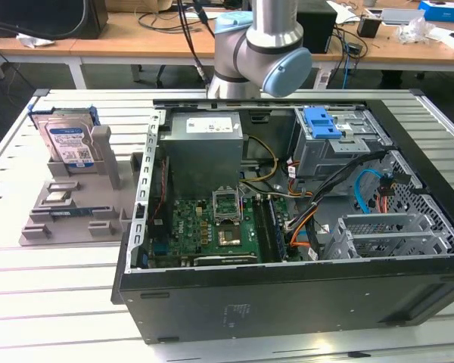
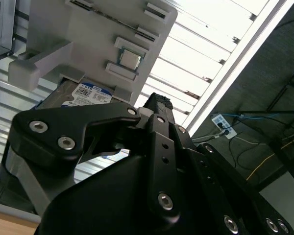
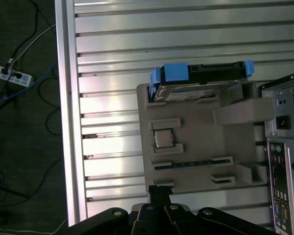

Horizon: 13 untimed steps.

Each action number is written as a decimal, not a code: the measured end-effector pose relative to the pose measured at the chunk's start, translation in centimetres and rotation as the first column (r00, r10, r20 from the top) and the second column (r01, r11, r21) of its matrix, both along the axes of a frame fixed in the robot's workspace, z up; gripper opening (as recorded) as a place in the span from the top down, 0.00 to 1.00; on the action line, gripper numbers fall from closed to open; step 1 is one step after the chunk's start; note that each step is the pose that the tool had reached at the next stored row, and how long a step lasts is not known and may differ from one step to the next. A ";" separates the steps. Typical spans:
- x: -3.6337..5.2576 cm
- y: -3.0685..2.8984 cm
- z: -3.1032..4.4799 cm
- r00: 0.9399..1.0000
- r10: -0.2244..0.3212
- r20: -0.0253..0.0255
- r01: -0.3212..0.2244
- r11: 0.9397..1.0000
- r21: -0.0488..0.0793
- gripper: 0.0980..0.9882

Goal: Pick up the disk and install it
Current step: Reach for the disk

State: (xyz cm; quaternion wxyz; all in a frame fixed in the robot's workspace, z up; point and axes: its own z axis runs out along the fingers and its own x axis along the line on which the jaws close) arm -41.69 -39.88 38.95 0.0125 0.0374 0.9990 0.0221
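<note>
Disk — exterior view: propped on edge in holder, exterior view's left, well apart from case | second wrist view: disk just beyond gripper | first wrist view: jaws together, empty — disk's long axis crosswise to them, at holder's far end.
</note>
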 end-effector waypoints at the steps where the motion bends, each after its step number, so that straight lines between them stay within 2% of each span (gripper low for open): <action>1: -0.15 0.00 -0.01 1.000 0.000 0.000 0.000 1.000 0.000 1.00; 13: -2.46 0.00 -0.05 1.000 0.000 0.000 0.000 1.000 0.000 1.00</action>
